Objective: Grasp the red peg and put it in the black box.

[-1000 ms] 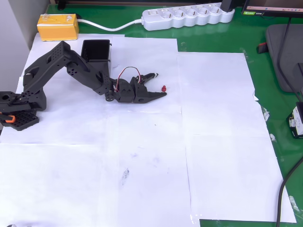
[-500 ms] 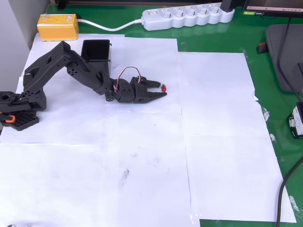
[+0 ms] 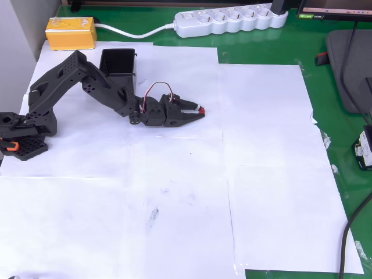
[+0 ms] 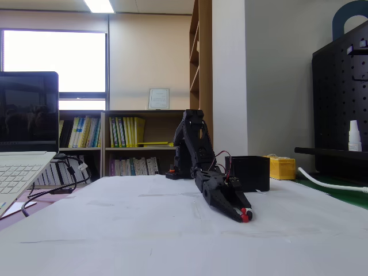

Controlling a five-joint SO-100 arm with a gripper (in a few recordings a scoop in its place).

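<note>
No text, label, brand or number is legible in the overhead or fixed view.

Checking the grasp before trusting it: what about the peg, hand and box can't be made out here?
- Red peg: too small overhead; only a red speck between the hand's tips, so stem and grip contact are unclear.
- Black box: in the fixed view its inside is hidden by its own walls, its left edge by the arm.
- Peg lifted or on the paper: unclear.

red peg (image 3: 201,109): 1 | black box (image 3: 118,63): 1 | yellow block (image 3: 71,32): 1 | power strip (image 3: 231,20): 1 | laptop (image 4: 23,144): 1
</note>
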